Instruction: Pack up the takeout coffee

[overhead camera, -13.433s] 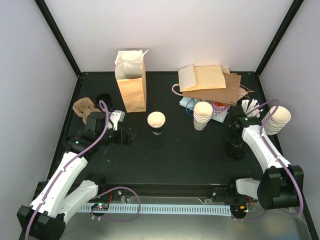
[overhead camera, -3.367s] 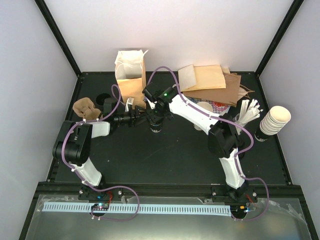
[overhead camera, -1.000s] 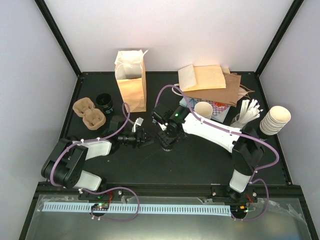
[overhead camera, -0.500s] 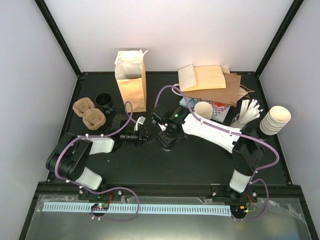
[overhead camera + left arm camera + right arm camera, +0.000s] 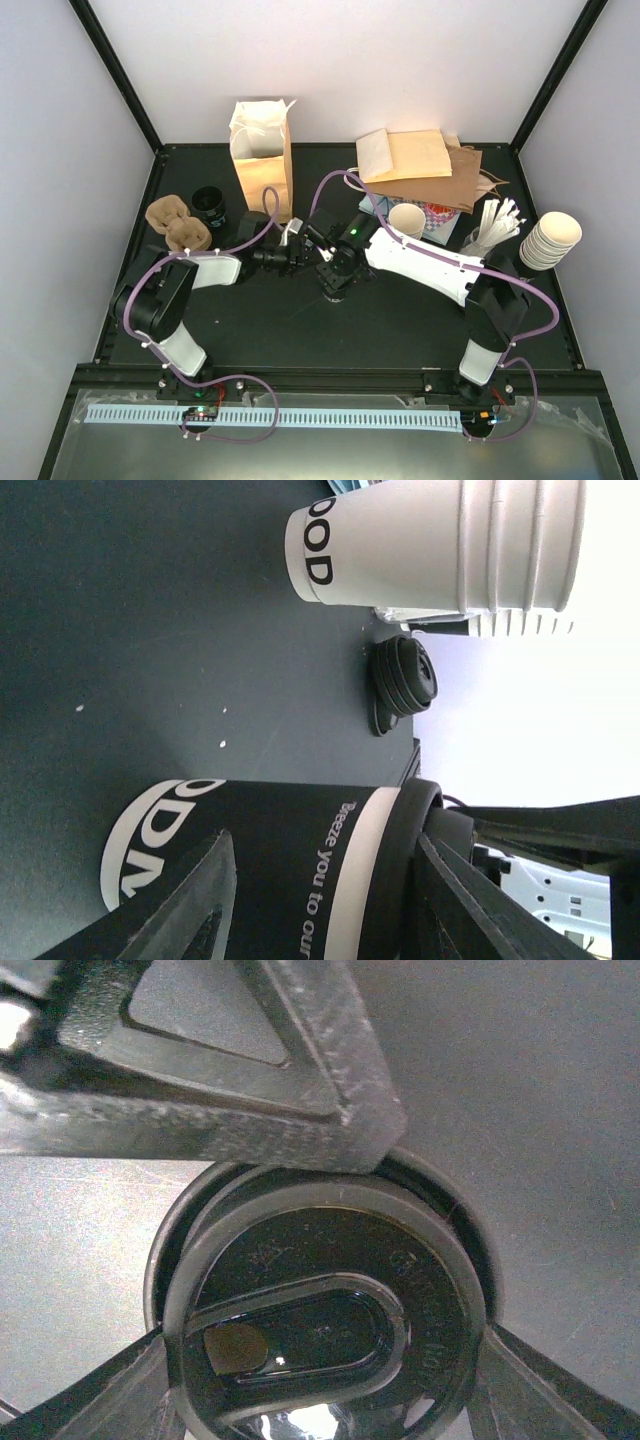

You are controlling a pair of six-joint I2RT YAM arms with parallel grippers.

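The takeout coffee (image 5: pixel 300 870), a cup with a black printed band, cream rim and black lid (image 5: pixel 320 1340), stands mid-table. In the top view my right gripper (image 5: pixel 335 283) hides it. That gripper (image 5: pixel 322 1345) comes down from above, and its fingers (image 5: pixel 110 1390) touch the lid's rim on both sides. My left gripper (image 5: pixel 303 258) reaches in from the left, rolled on its side. It (image 5: pixel 322 842) is open, with the cup's side just beyond its fingers (image 5: pixel 205 905). One left finger (image 5: pixel 250 1070) lies against the lid's edge. The open brown paper bag (image 5: pixel 265 165) stands upright behind.
A stack of lidless cream cups (image 5: pixel 407 222) (image 5: pixel 440 540) stands right of the coffee, and another stack (image 5: pixel 553 240) is at the far right. Flat paper bags (image 5: pixel 425 165) lie at the back right. Pulp trays (image 5: pixel 178 225) and a black round holder (image 5: pixel 208 203) sit at the left.
My left gripper has moved down and to the right, in to the cup's side, and its jaws have narrowed a little. The right arm has moved in from the right to the coffee.
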